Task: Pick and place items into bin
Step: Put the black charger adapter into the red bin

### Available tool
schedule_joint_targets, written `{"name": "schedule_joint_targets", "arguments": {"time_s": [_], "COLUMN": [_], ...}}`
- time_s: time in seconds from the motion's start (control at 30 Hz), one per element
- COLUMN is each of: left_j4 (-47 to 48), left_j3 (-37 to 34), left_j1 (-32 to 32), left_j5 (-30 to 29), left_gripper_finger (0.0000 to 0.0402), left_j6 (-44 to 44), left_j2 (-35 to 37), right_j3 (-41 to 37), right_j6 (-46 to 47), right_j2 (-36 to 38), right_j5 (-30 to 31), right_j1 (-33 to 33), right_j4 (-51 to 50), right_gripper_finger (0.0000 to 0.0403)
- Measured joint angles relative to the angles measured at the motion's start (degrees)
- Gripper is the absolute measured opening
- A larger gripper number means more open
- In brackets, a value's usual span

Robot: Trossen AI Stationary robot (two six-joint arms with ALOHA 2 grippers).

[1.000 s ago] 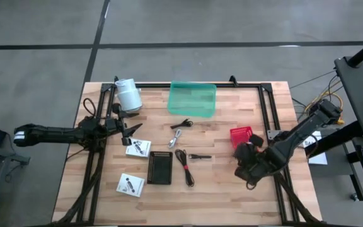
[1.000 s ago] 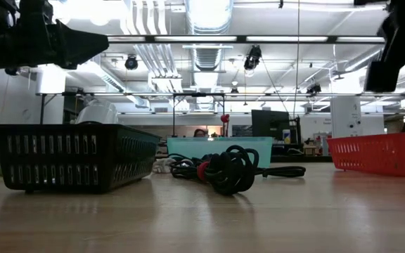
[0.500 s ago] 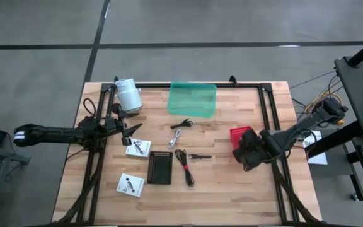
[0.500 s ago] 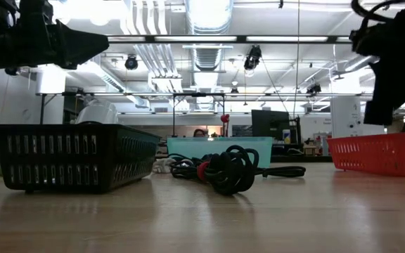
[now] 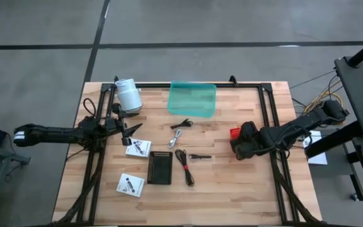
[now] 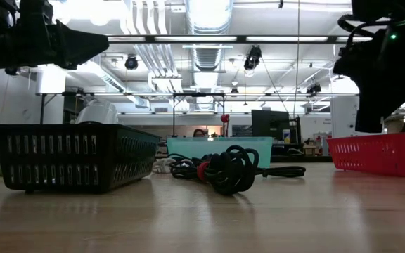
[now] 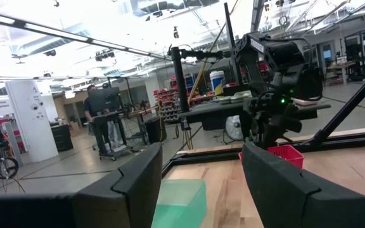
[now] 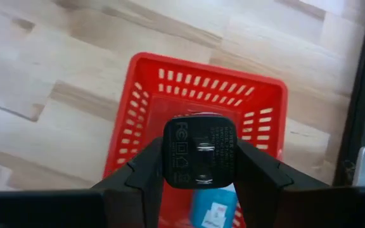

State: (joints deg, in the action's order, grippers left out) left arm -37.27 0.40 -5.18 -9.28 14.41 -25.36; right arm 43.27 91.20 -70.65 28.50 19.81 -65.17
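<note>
Currently right pincer (image 8: pixel 198 166) clamps the black charger cube (image 8: pixel 199 152) directly above the red basket (image 8: pixel 149 120), positioned for a drop; left pincer (image 5: pixel 130 129) hangs released, waiting over the surface (image 5: pixel 219 189).

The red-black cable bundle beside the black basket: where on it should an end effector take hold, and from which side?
Grip the red-black cable bundle across its narrow middle, coming straight down from above. In the high view it lies flat as a long thin coil next to the black basket, with bare table on its other side. The low view shows its loops humped above the wood, which probably gives the fingers something to close on.
</note>
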Motion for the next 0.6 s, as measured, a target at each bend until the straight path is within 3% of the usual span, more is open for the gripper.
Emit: {"name": "schedule_joint_targets", "arguments": {"time_s": [0.6], "left_j4": [0.01], "left_j3": [0.00], "left_j1": [0.00], "left_j5": [0.00], "left_gripper_finger": [0.0200], "left_j6": [-0.01], "left_j2": [0.00], "right_j3": [-4.54], "right_j6": [1.41], "right_j2": [0.07], "right_j5": [-1.50], "right_j1": [-0.74], "right_j4": [0.51], "right_gripper_finger": [0.0139]}}
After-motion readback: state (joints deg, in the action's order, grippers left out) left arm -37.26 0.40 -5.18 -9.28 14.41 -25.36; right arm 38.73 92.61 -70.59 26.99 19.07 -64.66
